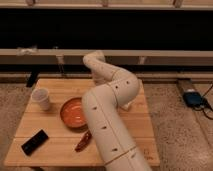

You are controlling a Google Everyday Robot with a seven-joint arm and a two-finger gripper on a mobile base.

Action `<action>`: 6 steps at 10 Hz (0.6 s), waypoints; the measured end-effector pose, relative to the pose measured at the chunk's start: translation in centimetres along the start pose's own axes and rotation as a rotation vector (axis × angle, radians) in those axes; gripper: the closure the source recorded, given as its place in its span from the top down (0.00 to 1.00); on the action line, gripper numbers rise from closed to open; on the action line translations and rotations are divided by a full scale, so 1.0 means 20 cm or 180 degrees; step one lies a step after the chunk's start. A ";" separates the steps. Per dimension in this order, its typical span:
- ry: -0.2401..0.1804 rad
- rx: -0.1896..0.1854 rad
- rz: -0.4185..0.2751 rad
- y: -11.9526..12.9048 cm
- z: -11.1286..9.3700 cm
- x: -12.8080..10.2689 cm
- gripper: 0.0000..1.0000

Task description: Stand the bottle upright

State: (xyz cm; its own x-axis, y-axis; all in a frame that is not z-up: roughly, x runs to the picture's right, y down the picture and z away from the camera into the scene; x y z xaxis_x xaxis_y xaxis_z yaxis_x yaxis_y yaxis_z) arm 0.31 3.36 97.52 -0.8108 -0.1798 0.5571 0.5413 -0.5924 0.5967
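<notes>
My white arm [107, 117] rises from the bottom of the view, bends at an elbow [125, 86] over the wooden table [142, 125] and ends near the table's back edge [95, 60]. The gripper is hidden behind the arm's links, so I do not see it. A small whitish bit [128, 105] shows just right of the arm on the table. I cannot tell whether it is the bottle. No clear view of the bottle otherwise.
A white paper cup [41, 98] stands at the table's left. An orange bowl [72, 112] sits beside the arm. A black flat object [35, 141] lies front left. A reddish-brown item [83, 141] lies by the arm. A blue device [192, 97] is on the floor at right.
</notes>
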 end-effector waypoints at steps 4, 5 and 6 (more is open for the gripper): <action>0.0289 -0.0133 -0.0040 -0.06 -0.19 0.00 0.00; 0.0358 -0.0151 -0.0049 -0.07 -0.22 -0.01 0.00; 0.0458 -0.0174 -0.0062 -0.08 -0.25 -0.01 0.00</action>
State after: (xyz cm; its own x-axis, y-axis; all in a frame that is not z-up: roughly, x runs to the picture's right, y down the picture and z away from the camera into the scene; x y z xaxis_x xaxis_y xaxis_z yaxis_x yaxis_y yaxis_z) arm -1.54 0.41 93.56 -0.8466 -0.2764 0.4548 0.5155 -0.6380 0.5719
